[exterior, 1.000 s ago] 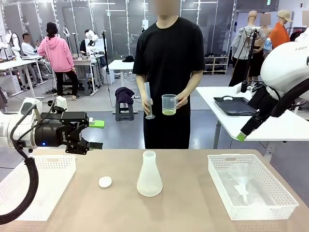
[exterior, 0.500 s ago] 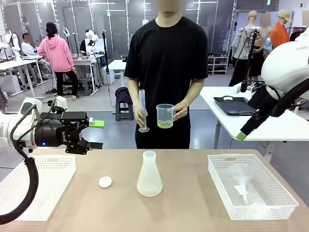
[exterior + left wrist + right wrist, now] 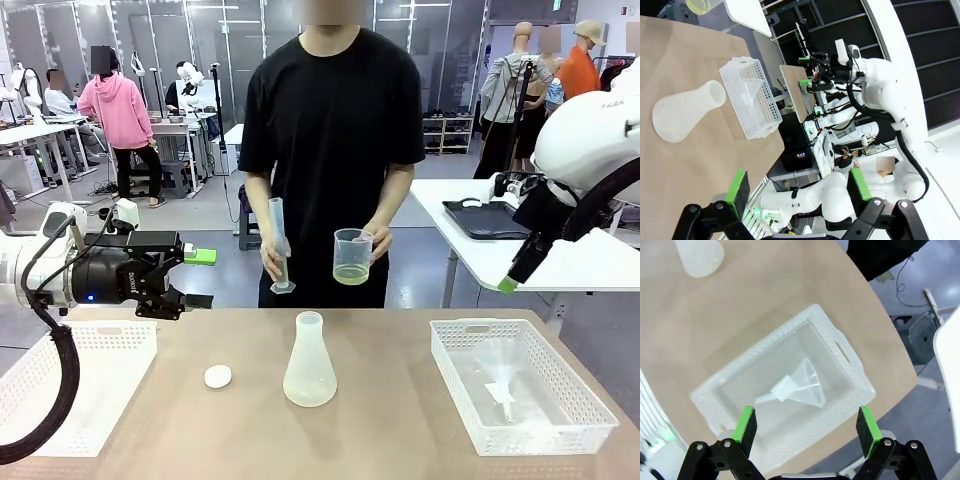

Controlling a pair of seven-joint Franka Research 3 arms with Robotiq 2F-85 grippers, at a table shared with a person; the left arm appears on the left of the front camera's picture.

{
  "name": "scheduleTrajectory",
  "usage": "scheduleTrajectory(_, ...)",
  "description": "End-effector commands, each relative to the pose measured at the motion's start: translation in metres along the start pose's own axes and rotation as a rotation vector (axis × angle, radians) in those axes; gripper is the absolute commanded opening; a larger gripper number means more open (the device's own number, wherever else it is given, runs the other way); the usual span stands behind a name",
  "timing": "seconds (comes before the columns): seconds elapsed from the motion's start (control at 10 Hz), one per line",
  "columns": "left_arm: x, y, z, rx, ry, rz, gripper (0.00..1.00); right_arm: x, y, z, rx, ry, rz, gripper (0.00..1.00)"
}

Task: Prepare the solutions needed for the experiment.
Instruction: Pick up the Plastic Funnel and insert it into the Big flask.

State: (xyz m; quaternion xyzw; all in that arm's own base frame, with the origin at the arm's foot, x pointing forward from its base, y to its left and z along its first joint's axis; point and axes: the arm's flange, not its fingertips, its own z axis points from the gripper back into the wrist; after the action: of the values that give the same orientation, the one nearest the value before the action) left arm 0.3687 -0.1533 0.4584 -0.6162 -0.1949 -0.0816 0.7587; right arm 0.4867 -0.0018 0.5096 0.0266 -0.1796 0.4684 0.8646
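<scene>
Across the tabletop (image 3: 400, 430), at its far side, the solutions (image 3: 351, 275) lie as a shallow, pale yellow-green layer in the bottom of a clear beaker (image 3: 352, 248). A person in a black shirt holds the beaker up in one hand (image 3: 380, 240) at about waist height, well above the surface. The person's other hand (image 3: 272, 262) grips a tall graduated cylinder (image 3: 277, 215), upright, just beside the beaker. Nearer the middle of the tabletop a frosted conical flask (image 3: 309, 362) stands upright, and a small white cap (image 3: 217, 376) lies apart from it toward the robot's left. A white basket (image 3: 540, 440) on the right holds a clear funnel (image 3: 500, 378) lying on its side. Another white basket (image 3: 100, 335) sits at the left edge. The left gripper (image 3: 198, 278) hovers in the air near that left basket, its fingers spread wide with nothing between them. The right gripper (image 3: 806, 424) hangs high above the basket with the funnel, fingers likewise wide apart and empty.
</scene>
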Motion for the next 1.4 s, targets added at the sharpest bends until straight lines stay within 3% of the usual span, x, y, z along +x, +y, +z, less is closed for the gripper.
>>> scheduleTrajectory(0.0, -0.002, -0.001, -0.002, -0.02, -0.01, 0.02, 1.0, 0.003, -0.042, -0.009, 0.001, 0.057, 0.159, 1.0)
scheduleTrajectory(0.2, -0.002, -0.001, -0.002, -0.02, -0.01, 0.02, 1.0, 0.004, -0.057, -0.021, 0.029, 0.131, 0.201, 1.0)
scheduleTrajectory(0.4, -0.002, -0.001, -0.002, -0.02, -0.01, 0.02, 1.0, 0.003, -0.059, -0.024, 0.072, 0.128, 0.207, 1.0)
scheduleTrajectory(0.5, -0.002, -0.001, -0.002, -0.02, -0.01, 0.02, 1.0, 0.001, -0.055, -0.028, 0.023, 0.107, 0.177, 1.0)
scheduleTrajectory(0.9, -0.002, -0.001, -0.002, -0.02, -0.01, 0.02, 1.0, 0.001, -0.057, -0.029, 0.037, 0.116, 0.18, 1.0)
scheduleTrajectory(1.1, -0.002, -0.001, -0.002, -0.02, -0.01, 0.02, 1.0, 0.002, -0.055, -0.041, 0.106, 0.107, 0.341, 1.0)
scheduleTrajectory(1.3, -0.002, -0.001, -0.002, -0.02, -0.01, 0.02, 1.0, -0.002, -0.048, -0.052, 0.165, 0.12, 0.419, 1.0)
